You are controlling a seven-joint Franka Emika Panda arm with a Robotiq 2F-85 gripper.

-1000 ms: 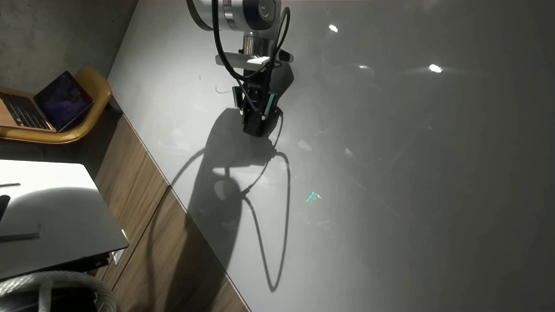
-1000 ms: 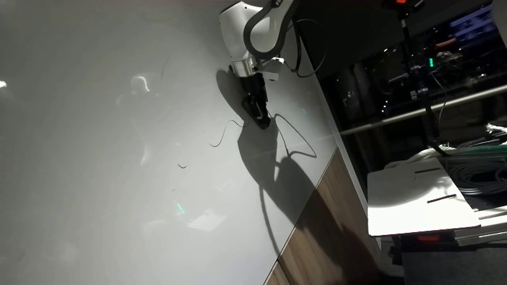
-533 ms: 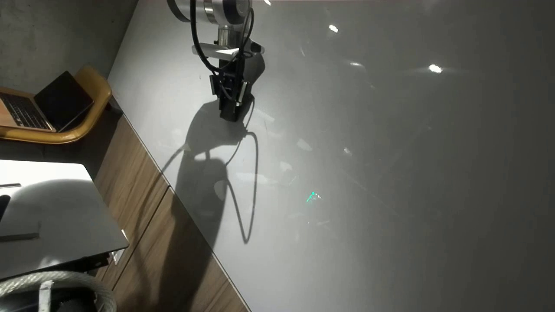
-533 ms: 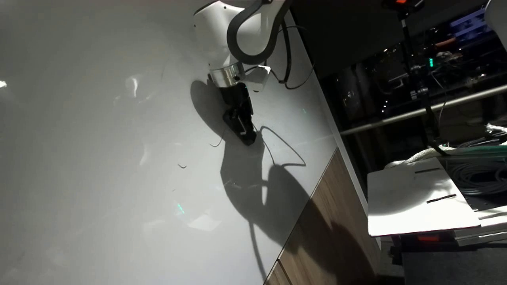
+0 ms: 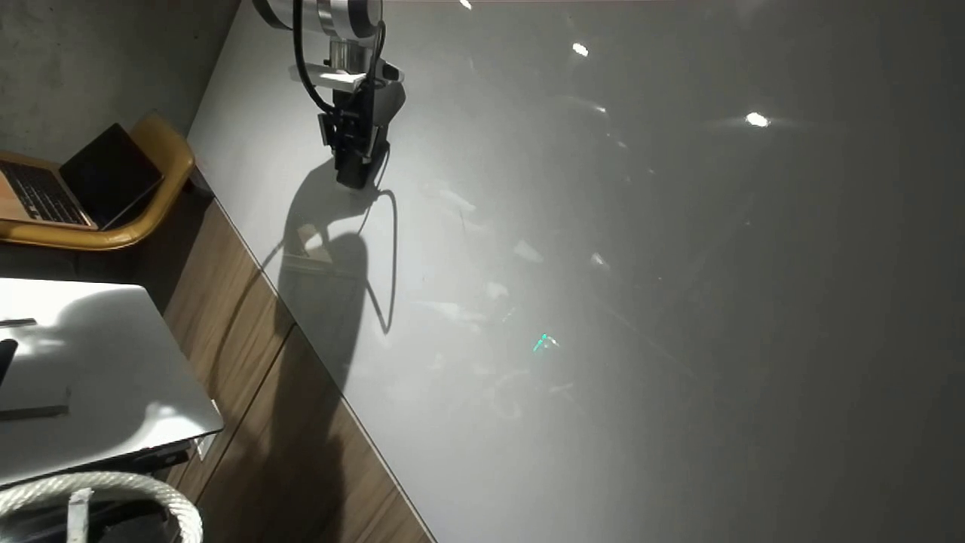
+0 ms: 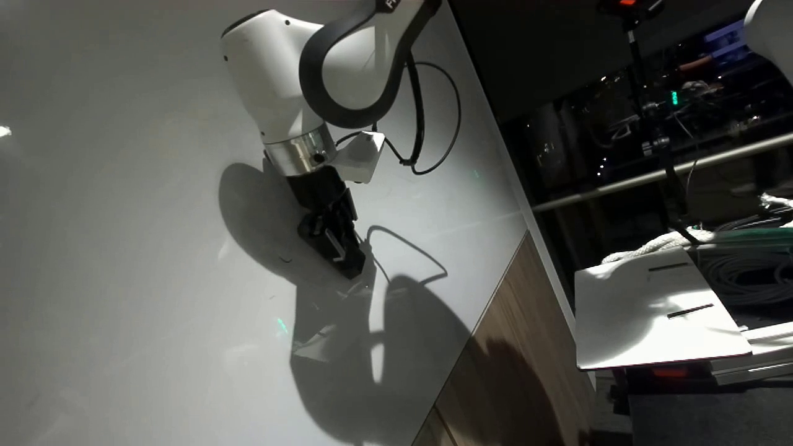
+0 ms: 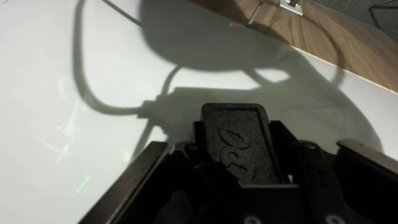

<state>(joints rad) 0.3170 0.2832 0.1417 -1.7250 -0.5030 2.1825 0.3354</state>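
Note:
My gripper [image 7: 237, 128] is shut on a dark rectangular block [image 7: 238, 116] with rounded corners and raised lettering. A finger presses each long side of it in the wrist view. The block [image 5: 351, 178] [image 6: 352, 263] points down at a glossy white surface [image 5: 603, 422] in both exterior views, in line with the gripper [image 5: 354, 147] [image 6: 334, 238]. Whether it touches that surface I cannot tell. Just left of the gripper lies a short dark stroke [image 6: 285, 259] on the white surface, inside the arm's shadow.
Wooden panelling [image 5: 241, 339] [image 7: 342, 40] runs along the edge of the white surface. Beyond it stand a yellow chair [image 5: 170, 170] with a laptop [image 5: 113, 173], and a white slotted panel [image 6: 650, 297]. A cable [image 6: 455, 105] hangs from the arm.
The arm, block still held, has swept left in both exterior views, up in one and down in another. A thin curved dark line has disappeared, including where its place is uncovered.

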